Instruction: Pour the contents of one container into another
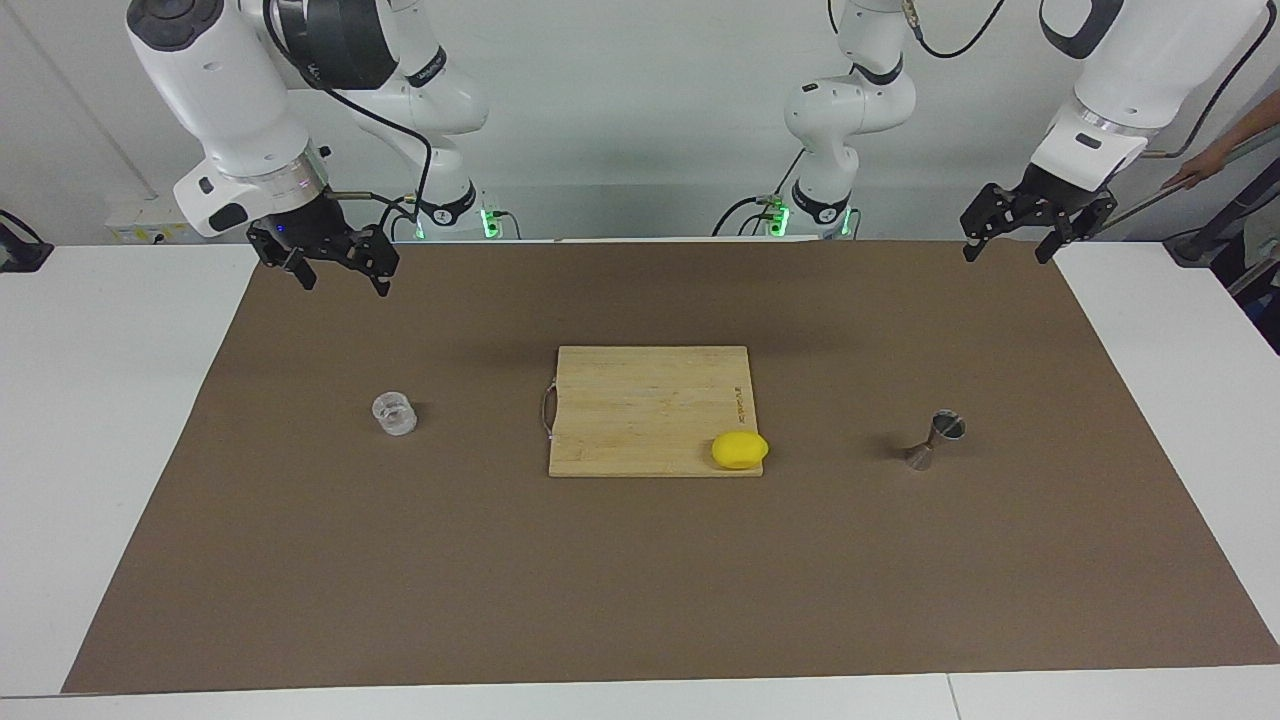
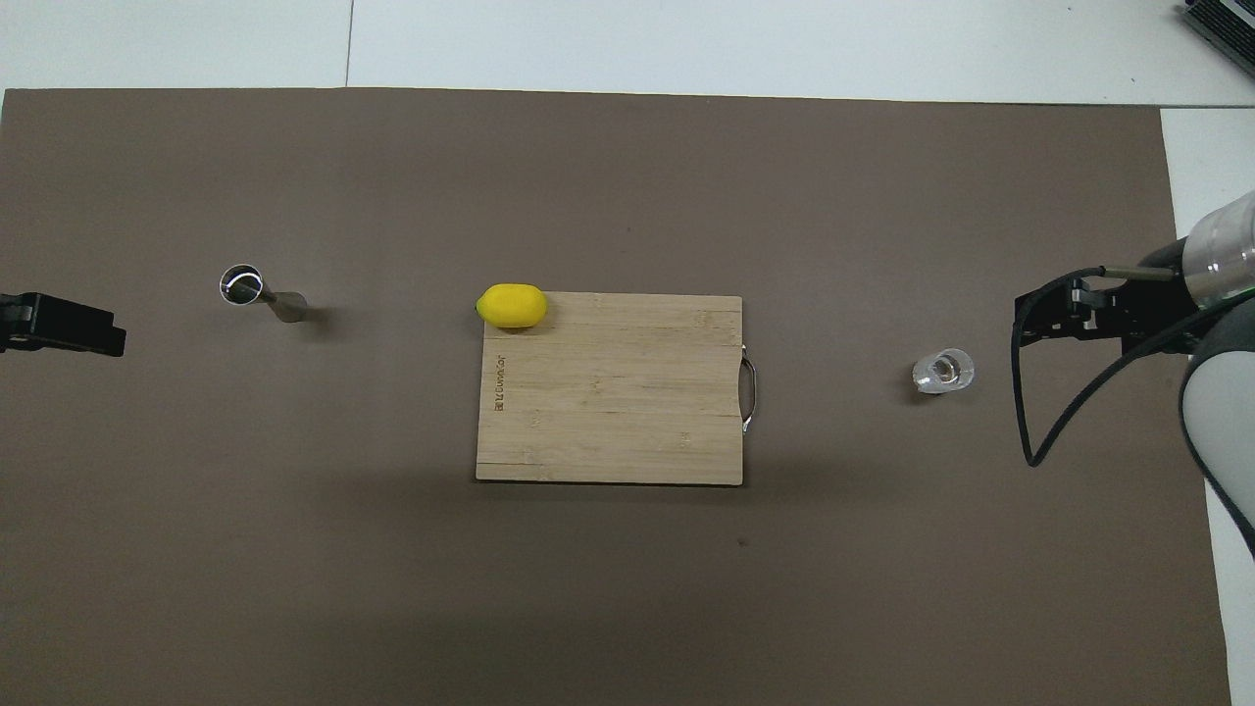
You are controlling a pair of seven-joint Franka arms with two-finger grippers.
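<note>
A brown mat covers most of the white table. At its middle lies a wooden cutting board with a metal handle on the edge toward the right arm's end. A yellow lemon sits on the board's corner that is farther from the robots and toward the left arm's end, overhanging the edge slightly. The board and lemon lie directly between the two task items. The clear glass cup stands upright on the mat toward the right arm's end of the table, well apart from the board. The steel jigger stands upright on the mat toward the left arm's end, also well apart from the board, its open upper cone showing a bright rim from overhead. The right gripper hangs in the air over the mat near its own end of the table, with its fingers spread apart and nothing between them. The left gripper hangs near the middle of the mat's edge at its own end, fingers likewise spread and holding nothing. Neither gripper touches any object. In the overhead view the left gripper is cut off at the frame edge, only a dark tip showing, and the right gripper is partly masked by its own cable and arm housing. Contents of the cup and jigger cannot be made out. A person's forearm enters at the facing view's edge beside the left arm.
</note>
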